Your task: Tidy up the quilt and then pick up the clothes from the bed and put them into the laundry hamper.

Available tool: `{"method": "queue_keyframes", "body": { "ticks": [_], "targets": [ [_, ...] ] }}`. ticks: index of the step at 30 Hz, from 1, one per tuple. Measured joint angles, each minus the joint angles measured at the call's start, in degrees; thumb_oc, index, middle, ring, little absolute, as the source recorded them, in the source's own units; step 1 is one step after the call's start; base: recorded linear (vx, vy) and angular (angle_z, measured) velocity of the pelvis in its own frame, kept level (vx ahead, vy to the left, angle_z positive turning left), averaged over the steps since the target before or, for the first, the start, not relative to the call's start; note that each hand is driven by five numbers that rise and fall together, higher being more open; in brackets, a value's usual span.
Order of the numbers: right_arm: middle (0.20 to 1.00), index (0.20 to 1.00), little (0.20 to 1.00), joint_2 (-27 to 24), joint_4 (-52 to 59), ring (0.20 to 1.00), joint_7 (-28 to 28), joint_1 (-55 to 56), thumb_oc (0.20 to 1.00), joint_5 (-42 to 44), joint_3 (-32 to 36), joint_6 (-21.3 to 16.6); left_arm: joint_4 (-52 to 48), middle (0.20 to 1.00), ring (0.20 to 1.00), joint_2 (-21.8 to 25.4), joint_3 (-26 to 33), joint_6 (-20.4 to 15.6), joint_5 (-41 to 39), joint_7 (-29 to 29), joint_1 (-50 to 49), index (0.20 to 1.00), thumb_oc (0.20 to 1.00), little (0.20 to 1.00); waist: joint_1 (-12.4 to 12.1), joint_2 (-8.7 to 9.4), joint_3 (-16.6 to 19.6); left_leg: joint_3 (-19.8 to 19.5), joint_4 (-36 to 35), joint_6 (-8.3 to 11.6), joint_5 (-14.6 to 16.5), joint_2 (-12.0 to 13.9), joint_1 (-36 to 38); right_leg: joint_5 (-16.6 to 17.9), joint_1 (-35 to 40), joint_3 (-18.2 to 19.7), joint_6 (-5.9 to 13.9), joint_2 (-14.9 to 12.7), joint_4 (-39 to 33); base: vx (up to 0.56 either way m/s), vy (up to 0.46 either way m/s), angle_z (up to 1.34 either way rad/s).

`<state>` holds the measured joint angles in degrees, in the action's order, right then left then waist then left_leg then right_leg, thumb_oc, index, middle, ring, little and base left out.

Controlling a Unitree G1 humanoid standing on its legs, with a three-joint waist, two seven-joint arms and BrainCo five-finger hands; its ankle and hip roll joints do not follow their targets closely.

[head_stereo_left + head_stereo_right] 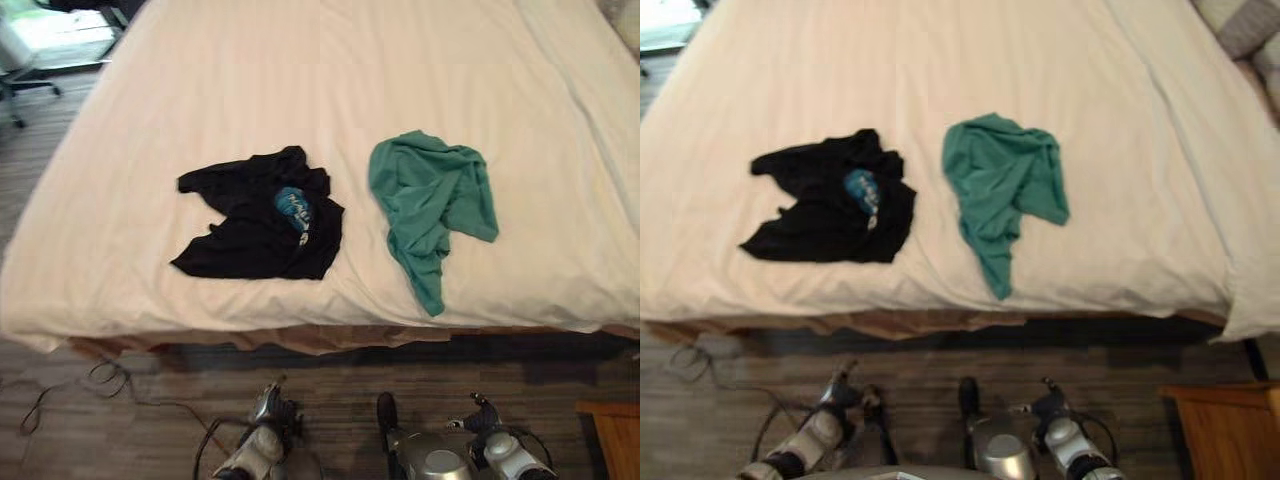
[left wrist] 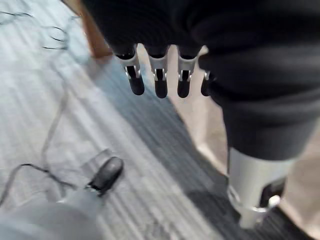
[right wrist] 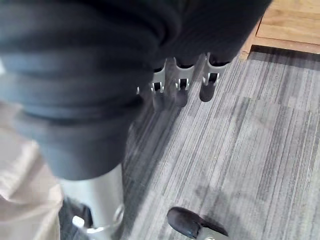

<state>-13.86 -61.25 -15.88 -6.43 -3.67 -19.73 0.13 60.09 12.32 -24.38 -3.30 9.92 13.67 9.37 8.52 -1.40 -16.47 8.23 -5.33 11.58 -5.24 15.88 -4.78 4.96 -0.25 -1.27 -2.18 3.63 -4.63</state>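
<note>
A crumpled black shirt (image 1: 260, 220) with a blue print lies on the near left part of the cream quilt (image 1: 330, 80). Just to its right lies a green shirt (image 1: 430, 200), one end trailing toward the bed's front edge. The quilt is spread flat over the bed, with a fold running along its right side. My left hand (image 1: 270, 408) hangs low over the floor in front of the bed, its fingers (image 2: 157, 75) straight and holding nothing. My right hand (image 1: 478, 415) hangs low too, with straight fingers (image 3: 180, 82) over the floor.
A wooden piece of furniture (image 1: 615, 435) stands on the floor at the near right. An office chair (image 1: 20, 85) is off the bed's far left corner. A pillow (image 1: 1240, 25) lies at the bed's far right. Grey striped plank flooring runs along the bed's front.
</note>
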Motion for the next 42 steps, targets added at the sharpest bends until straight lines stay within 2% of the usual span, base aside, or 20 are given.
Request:
{"method": "queue_keyframes", "body": {
  "ticks": [3,4,5,6,8,9,10,11,12,15,17,19,22,23,26,29,35,39,40,42],
  "targets": [
    [1.000,1.000,1.000,-1.57,3.04,1.000,0.02,2.62,1.000,-0.60,0.03,0.07,-1.32,1.000,1.000,-0.71,0.01,-0.50,0.37,-0.08,0.76,1.000,1.000,1.000,2.45,0.29,0.13,1.45,-0.01,-0.40,-1.21,-2.89,2.15,-1.27,2.50,-0.26,1.98,-3.34,0.00,0.11,0.386,-0.20],
    [1.000,1.000,1.000,-1.96,3.38,1.000,0.12,3.05,1.000,-0.77,-0.11,0.08,-1.18,1.000,1.000,-0.98,-0.01,-0.51,0.47,-0.10,0.54,1.000,1.000,1.000,2.44,0.00,0.30,1.48,0.00,-1.71,-1.32,-3.10,2.83,-1.77,2.88,0.15,2.95,-4.13,0.05,0.01,0.315,-0.17],
    [1.000,1.000,1.000,-2.01,3.95,1.000,0.54,4.01,1.000,-0.83,-1.05,0.05,-1.54,1.000,1.000,-1.52,-0.10,-0.50,1.03,-0.09,-0.52,1.000,1.000,1.000,2.57,-1.92,1.25,1.61,0.00,-3.27,-0.42,-2.73,3.49,-2.28,2.77,0.45,4.35,-4.02,0.05,-0.05,0.294,-0.28],
    [1.000,1.000,1.000,-0.60,4.09,1.000,0.61,3.64,1.000,-0.79,-1.15,0.39,-1.00,1.000,1.000,-0.95,0.14,-0.03,1.78,-0.11,-0.21,1.000,1.000,1.000,2.31,-0.14,1.09,2.30,0.02,-4.30,-0.99,-4.89,3.89,-1.89,2.56,0.48,5.11,-6.22,0.40,-0.07,0.216,-0.42],
    [1.000,1.000,1.000,-0.08,4.49,1.000,1.28,3.33,1.000,-0.91,-1.04,0.27,-1.02,1.000,1.000,0.07,0.70,0.21,1.96,-0.03,-0.60,1.000,1.000,1.000,0.63,0.94,1.19,4.45,0.37,-6.20,0.08,-6.34,4.24,-1.89,-0.43,-1.49,5.81,-8.18,3.58,-0.06,0.174,-0.65],
    [1.000,1.000,1.000,1.14,4.96,1.000,1.40,2.84,1.000,-0.90,-1.07,0.06,-0.98,1.000,1.000,1.75,1.43,0.67,1.99,0.05,-1.10,1.000,1.000,1.000,-0.78,2.48,1.10,6.26,0.39,-7.39,0.66,-8.03,4.36,-1.45,-2.26,-7.06,6.51,-9.85,5.62,-0.03,0.196,-0.65],
    [1.000,1.000,1.000,1.29,5.11,1.000,1.39,2.76,1.000,-0.92,-0.73,-0.05,-0.53,1.000,1.000,1.93,1.75,0.92,1.93,0.21,-1.36,1.000,1.000,1.000,-0.80,2.32,0.70,6.15,0.39,-8.02,0.93,-8.69,4.47,-1.84,-3.15,-7.98,6.51,-10.32,6.61,0.01,0.156,-0.40],
    [1.000,1.000,1.000,1.21,4.86,1.000,1.43,2.96,1.000,-0.82,-0.16,-0.36,0.00,1.000,1.000,2.66,2.56,1.15,1.64,0.37,-1.57,1.000,1.000,1.000,-0.58,2.22,0.58,5.77,0.37,-8.69,1.29,-8.94,4.54,-2.65,-3.75,-6.84,6.29,-9.83,7.04,0.03,0.096,0.07],
    [1.000,1.000,1.000,1.74,3.64,1.000,1.20,3.42,1.000,-0.62,1.79,-0.56,2.96,1.000,1.000,3.60,4.50,1.24,1.46,0.77,-1.61,1.000,1.000,1.000,-0.52,1.93,0.41,5.17,0.34,-9.03,1.43,-8.81,5.12,-3.48,-3.57,-1.59,6.46,-7.82,5.68,0.05,0.027,0.19],
    [1.000,1.000,1.000,2.97,1.45,1.000,-0.52,5.75,1.000,2.28,4.72,-0.07,5.63,1.000,1.000,4.18,7.65,2.17,-0.70,3.47,-3.06,1.000,1.000,1.000,-0.59,3.84,1.24,4.84,0.00,-9.19,2.58,-10.70,5.92,-2.60,-3.68,-1.14,7.22,-9.50,2.07,0.07,-0.029,0.23],
    [1.000,1.000,1.000,3.96,1.09,1.000,-2.19,7.84,1.000,5.67,10.24,-0.36,8.07,1.000,1.000,3.00,14.65,2.13,-3.04,5.91,-6.68,1.000,1.000,1.000,-0.94,4.23,2.17,5.24,0.00,-8.86,3.45,-10.74,6.36,0.56,-2.84,-2.45,8.20,-10.45,-0.07,0.12,-0.032,-0.03],
    [1.000,1.000,1.000,3.20,3.51,1.000,-3.71,9.96,1.000,7.45,12.98,-0.27,8.38,1.000,1.000,1.70,17.18,3.03,-5.22,7.11,-11.04,1.000,1.000,1.000,-0.53,3.79,2.17,5.22,-0.01,-8.34,3.90,-10.14,7.07,2.53,-2.26,-3.17,7.68,-9.93,-0.43,0.12,-0.021,-0.13],
    [1.000,1.000,1.000,-0.98,24.65,1.000,-8.22,20.31,1.000,8.46,21.90,-1.29,4.92,1.000,1.000,-1.45,27.15,3.41,-9.28,9.86,-20.13,1.000,1.000,1.000,0.62,2.26,3.23,5.24,0.00,-7.59,4.20,-8.48,9.03,1.68,0.39,-4.51,6.60,-8.35,-0.50,0.09,-0.006,0.05],
    [1.000,1.000,1.000,-4.63,28.69,1.000,-10.59,21.90,1.000,5.29,23.04,-1.67,-3.87,1.000,1.000,-0.62,30.10,3.85,-11.54,11.30,-24.25,1.000,1.000,1.000,0.41,2.59,3.43,5.17,0.00,-7.13,4.24,-8.14,9.58,1.21,0.84,-4.60,6.52,-8.02,-0.49,0.02,-0.005,0.10],
    [1.000,1.000,1.000,-12.61,32.48,1.000,-14.25,21.80,1.000,-2.98,26.03,-2.34,-22.64,1.000,1.000,6.57,31.94,0.66,-11.84,15.91,-24.57,1.000,1.000,1.000,-2.11,3.12,3.61,4.36,0.02,-7.13,3.94,-8.37,9.75,1.27,1.52,-5.27,6.53,-8.22,-0.43,0.02,-0.010,0.17],
    [1.000,1.000,1.000,-14.69,38.13,1.000,-16.09,19.96,1.000,-10.05,26.93,-2.78,-34.70,1.000,1.000,14.07,31.43,-1.47,-10.13,17.77,-21.46,1.000,1.000,1.000,-2.43,3.89,4.90,3.57,0.00,-7.67,4.51,-8.86,9.01,1.25,1.34,-5.39,6.69,-8.70,-0.50,0.00,-0.016,0.08],
    [1.000,1.000,1.000,-17.35,41.83,1.000,-18.04,16.89,1.000,-19.11,25.17,-2.75,-47.71,1.000,1.000,19.74,26.11,-3.87,0.61,16.77,-17.54,1.000,1.000,1.000,-1.84,4.07,5.09,3.39,0.01,-7.95,4.25,-9.54,8.92,1.47,1.25,-5.47,6.97,-9.40,-0.49,0.01,-0.021,0.02],
    [1.000,1.000,1.000,-20.70,47.18,1.000,-16.86,11.45,1.000,-21.09,18.87,-3.18,-50.82,1.000,1.000,22.62,16.65,-6.86,4.43,10.69,-10.98,1.000,1.000,1.000,-0.99,3.02,5.22,3.08,0.40,-7.65,3.87,-9.46,8.84,1.42,1.14,-6.25,6.93,-9.62,-0.41,0.01,-0.006,-0.01],
    [1.000,1.000,1.000,-24.11,49.35,1.000,-14.05,10.49,1.000,-21.23,18.76,-4.04,-46.49,1.000,1.000,33.24,17.52,-9.78,3.73,4.66,-10.19,1.000,1.000,1.000,0.41,2.64,5.50,3.69,0.45,-7.47,3.92,-8.99,8.46,1.36,0.46,-5.82,6.78,-8.99,-0.15,0.03,-0.002,-0.03],
    [1.000,1.000,1.000,-25.81,55.10,1.000,-13.99,11.87,1.000,-21.15,22.32,-4.02,-45.68,1.000,1.000,37.85,22.88,-6.78,-0.74,3.81,-9.24,1.000,1.000,1.000,0.73,1.84,5.36,3.48,0.39,-7.22,3.35,-9.07,7.74,1.57,-0.03,-5.97,6.80,-8.97,-0.40,-0.04,-0.008,0.04]
  ]
}}
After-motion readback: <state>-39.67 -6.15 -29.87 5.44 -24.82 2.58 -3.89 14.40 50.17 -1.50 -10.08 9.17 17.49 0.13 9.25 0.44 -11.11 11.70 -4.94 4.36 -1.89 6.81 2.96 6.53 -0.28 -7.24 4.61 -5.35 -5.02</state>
